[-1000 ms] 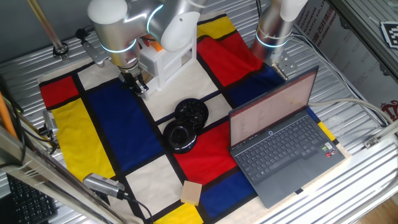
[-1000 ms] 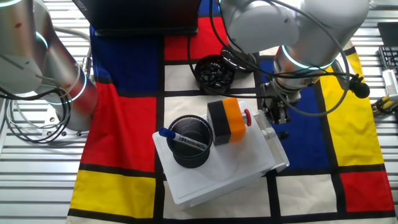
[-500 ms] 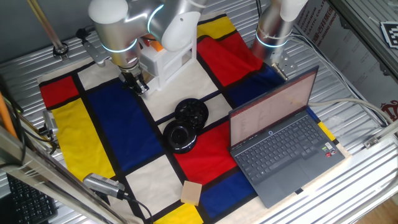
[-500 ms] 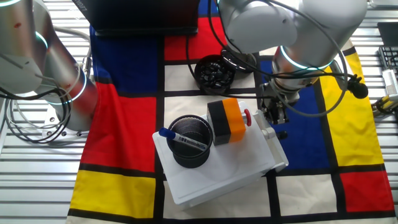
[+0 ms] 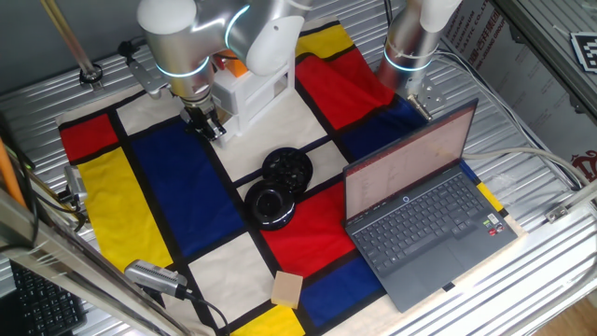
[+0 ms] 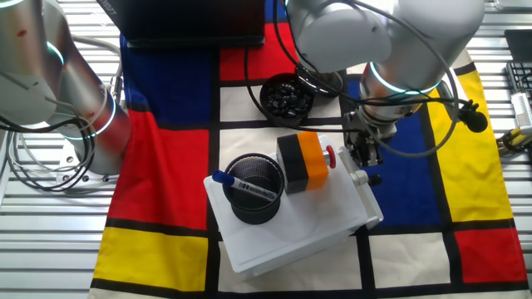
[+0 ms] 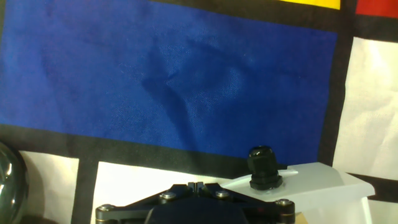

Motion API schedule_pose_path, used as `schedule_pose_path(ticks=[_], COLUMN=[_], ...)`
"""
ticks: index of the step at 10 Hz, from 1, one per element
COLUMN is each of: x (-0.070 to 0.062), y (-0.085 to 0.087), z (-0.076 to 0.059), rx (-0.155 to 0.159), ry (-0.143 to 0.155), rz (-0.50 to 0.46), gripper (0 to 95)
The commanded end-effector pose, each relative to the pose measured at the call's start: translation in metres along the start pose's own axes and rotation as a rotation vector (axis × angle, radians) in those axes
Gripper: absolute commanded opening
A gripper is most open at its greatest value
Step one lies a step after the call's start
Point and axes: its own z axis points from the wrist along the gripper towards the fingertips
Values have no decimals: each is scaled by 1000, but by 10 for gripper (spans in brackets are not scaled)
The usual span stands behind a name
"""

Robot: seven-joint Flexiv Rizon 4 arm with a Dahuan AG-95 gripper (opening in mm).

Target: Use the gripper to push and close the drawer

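Seen from the hand, the tool [image 7: 195, 184] shows only its black bolted body at the bottom edge, with the fingers meeting at a thin seam, so they look pressed together with nothing between them. Just to its right is a black knob standing on the pale white lip of the drawer [image 7: 311, 183], and beyond them stretches a wrinkled blue panel of the checked cloth [image 7: 168, 68] edged with black lines. In the other fixed view the tool [image 6: 364, 159] hangs from the silver arm with the teal ring, right at the drawer [image 6: 366, 195], whose white front sticks out slightly from the side of the small white cabinet [image 6: 291, 224]; the tool appears to touch that front, though the exact contact is hard to make out. On top of the cabinet stand a black mesh cup [image 6: 253, 199] holding a blue-capped marker and a black and orange box [image 6: 303, 162]. Farther off on the worktop [image 5: 522, 177], two black round dishes [image 5: 278, 187] sit touching on the cloth, a small wooden block [image 5: 287, 288] lies near the cloth's near edge, an open laptop [image 5: 420, 210] sits to one side, and a second silver arm [image 5: 415, 37] stands on its metal base at the far corner.
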Motion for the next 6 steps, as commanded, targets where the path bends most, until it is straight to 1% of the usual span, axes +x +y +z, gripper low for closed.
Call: schedule_pose_path(ticks=[1, 6], x=[2, 8], y=[0, 0], z=[0, 1], rx=[1, 1], ry=[-1, -4], rz=[2, 12], gripper=[0, 0])
